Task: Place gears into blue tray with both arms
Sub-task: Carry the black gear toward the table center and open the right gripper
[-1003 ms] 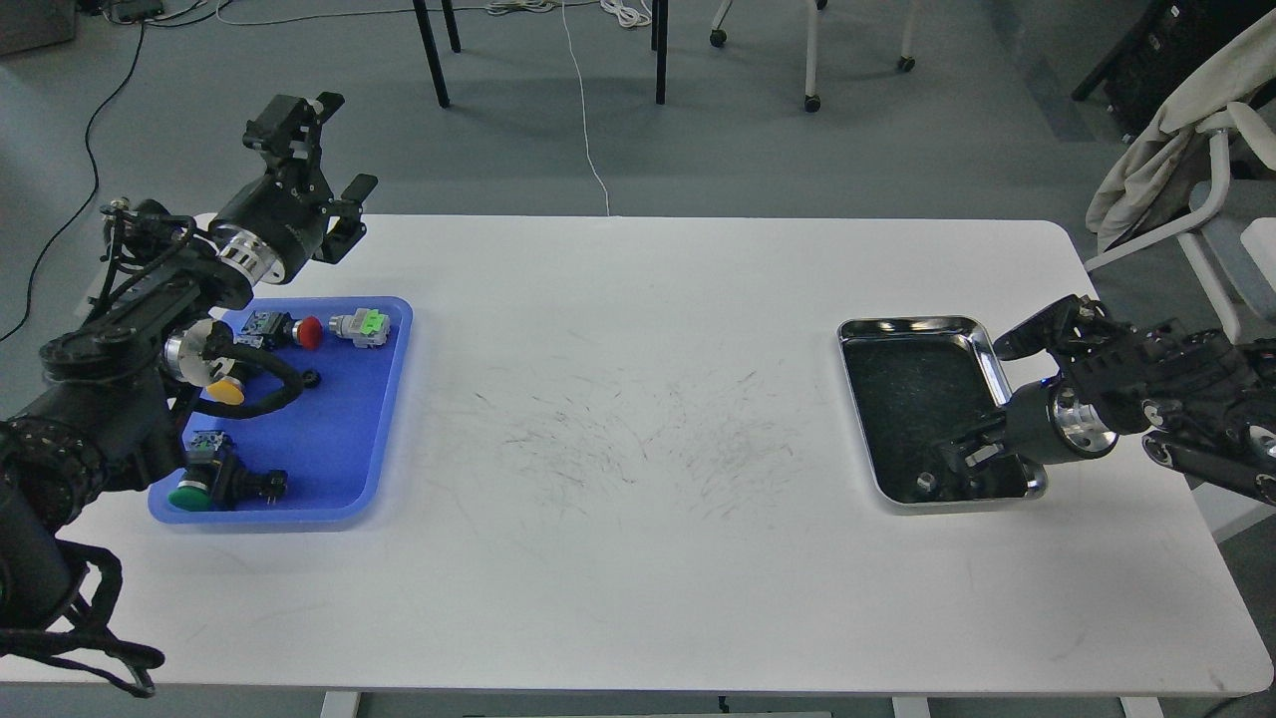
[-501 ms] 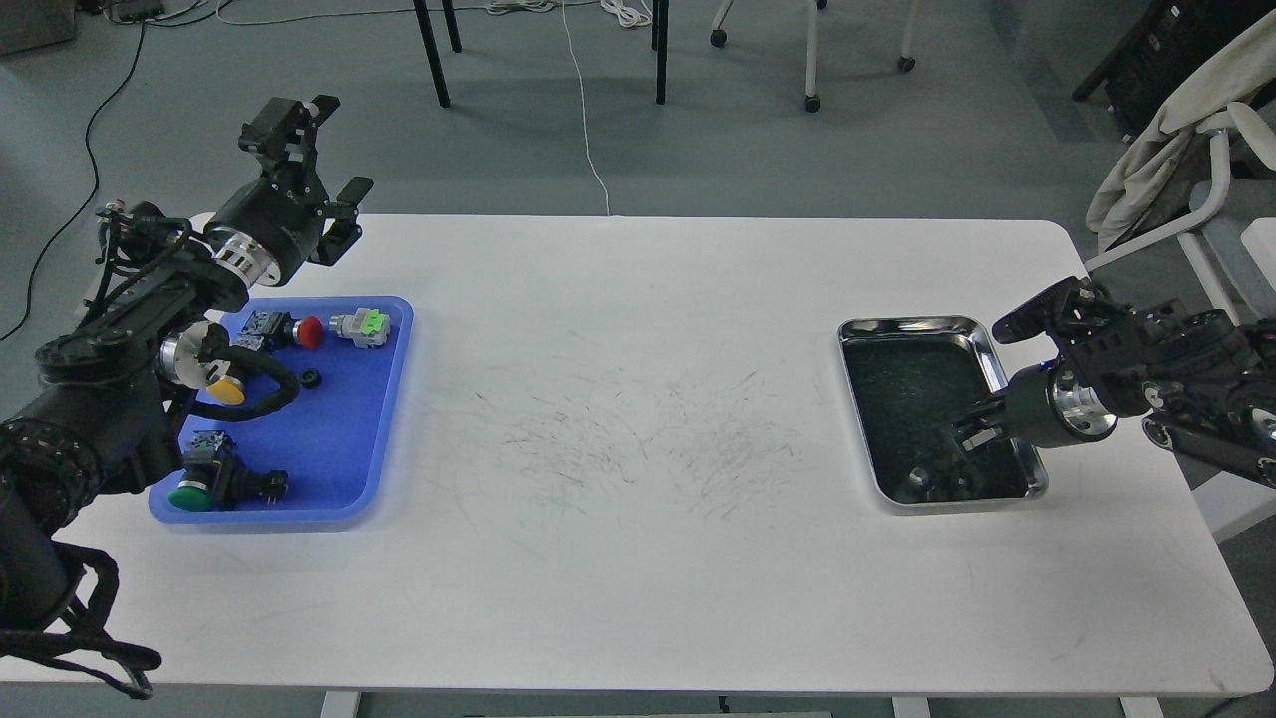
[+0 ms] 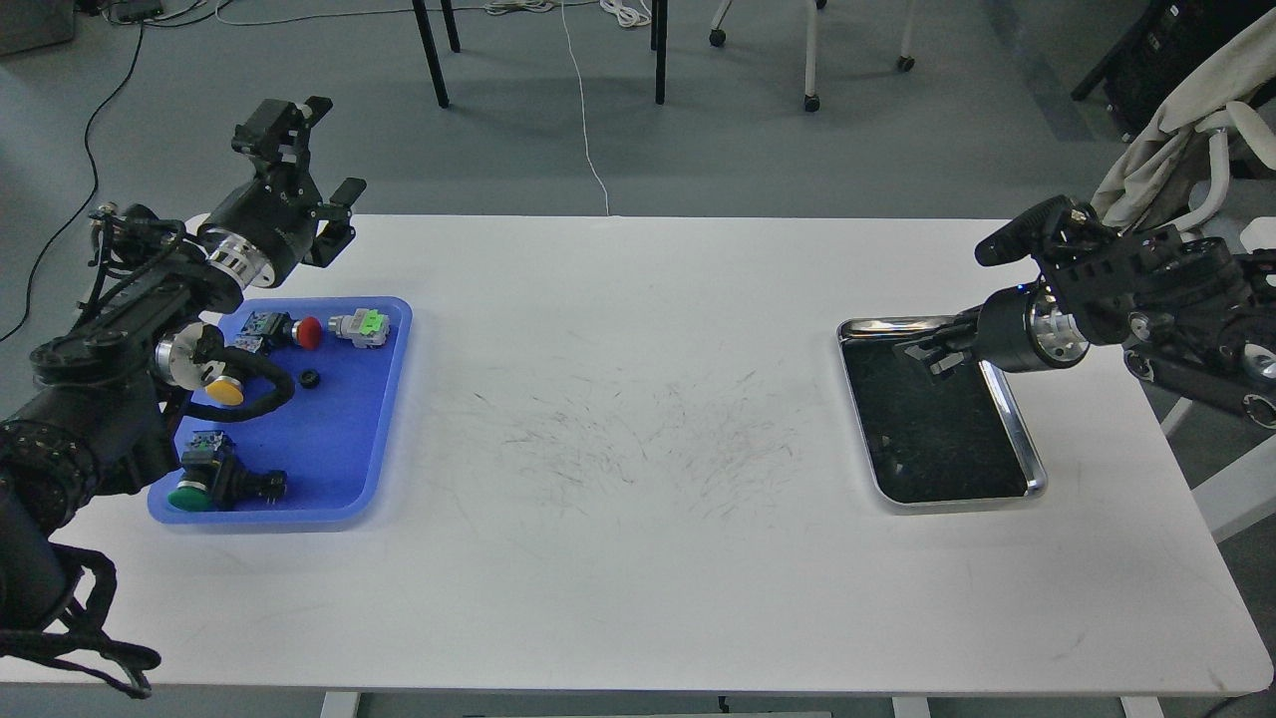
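Note:
The blue tray [image 3: 344, 469] lies at the table's left end with one small black gear [image 3: 311, 379] on its floor among push-buttons. My left gripper [image 3: 289, 115] is raised behind the tray's far edge, over the table's back-left corner. It is open and holds nothing. My right gripper [image 3: 922, 356] hovers over the far end of the steel tray [image 3: 1012, 419], pointing left. Its fingers are drawn close together on a tiny dark piece, which seems to be a gear. I see no other gear in the steel tray.
Red [image 3: 309, 333], green-and-grey [image 3: 361, 326], yellow [image 3: 225, 392] and green [image 3: 189, 494] push-buttons lie in the blue tray. My left arm's black cable [image 3: 264, 384] loops over it. A chair with cloth [image 3: 1176, 150] stands at the right; the white table [image 3: 638, 419] is scuffed mid-way.
My right gripper has risen out of the steel tray's near end and moved back to its far edge. The left gripper has drifted slightly left.

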